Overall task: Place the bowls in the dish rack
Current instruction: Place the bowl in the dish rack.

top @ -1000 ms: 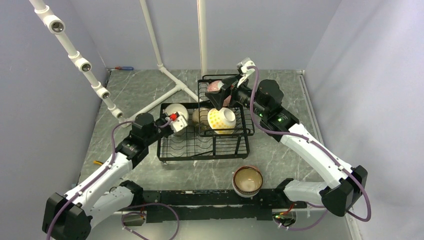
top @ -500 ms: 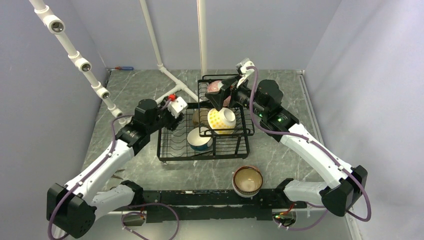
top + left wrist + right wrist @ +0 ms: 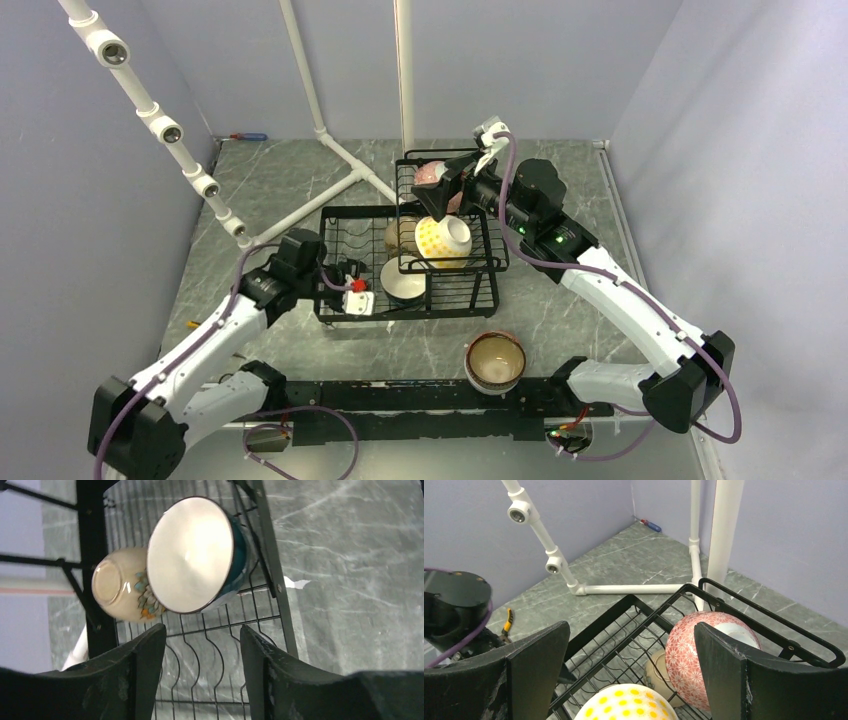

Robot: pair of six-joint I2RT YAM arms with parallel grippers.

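Change: teal-and-white bowl (image 3: 403, 280) released into dish rack (image 3: 440, 312), frame centre | left claw (image 3: 202, 632) drawn back, apart, empty | right claw (image 3: 631, 630) apart, empty | bowl stack (image 3: 495, 362), lower centre, unloaded

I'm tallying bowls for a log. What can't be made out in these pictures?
- Top view: the brown-rimmed bowl at the near edge hides how many bowls sit beneath it.
- Top view: the cream bowl is partly covered by the raised basket.
- Right wrist view: the yellow-dotted bowl is cut off by the bottom edge.
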